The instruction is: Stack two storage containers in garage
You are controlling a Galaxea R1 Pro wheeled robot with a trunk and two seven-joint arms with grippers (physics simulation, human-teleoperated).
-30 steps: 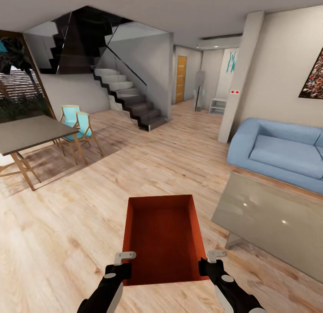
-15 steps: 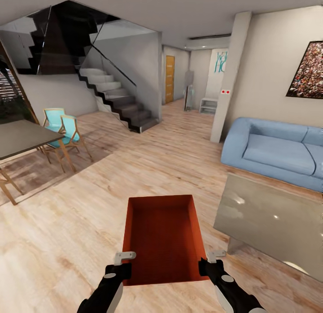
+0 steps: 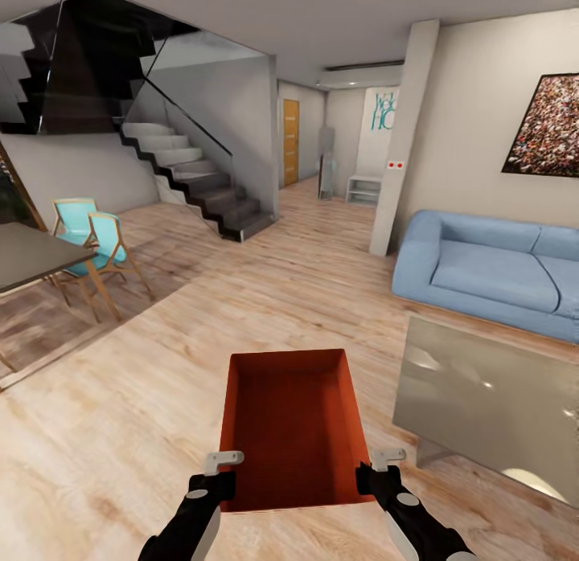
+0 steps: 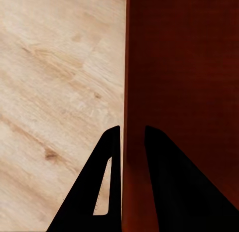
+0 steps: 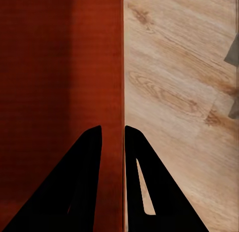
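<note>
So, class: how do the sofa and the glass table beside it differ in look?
The sofa is blue, padded and rounded; the table is grey-green, flat and glossy. The sofa stands against the wall; the table stands nearer the camera. Both stand on the wood floor, right of the red bin.

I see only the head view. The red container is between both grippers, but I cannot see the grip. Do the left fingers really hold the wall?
Observer: Yes. In the left wrist view, the left gripper has one finger on each side of the storage container wall, shut on it.
Operator: And the right side?
Observer: Same. The right gripper straddles the opposite wall, one finger inside, one outside.
Operator: Is the container resting on something?
Observer: The wrist views show wood-plank floor past the wall, with nothing under the rim there.
</note>
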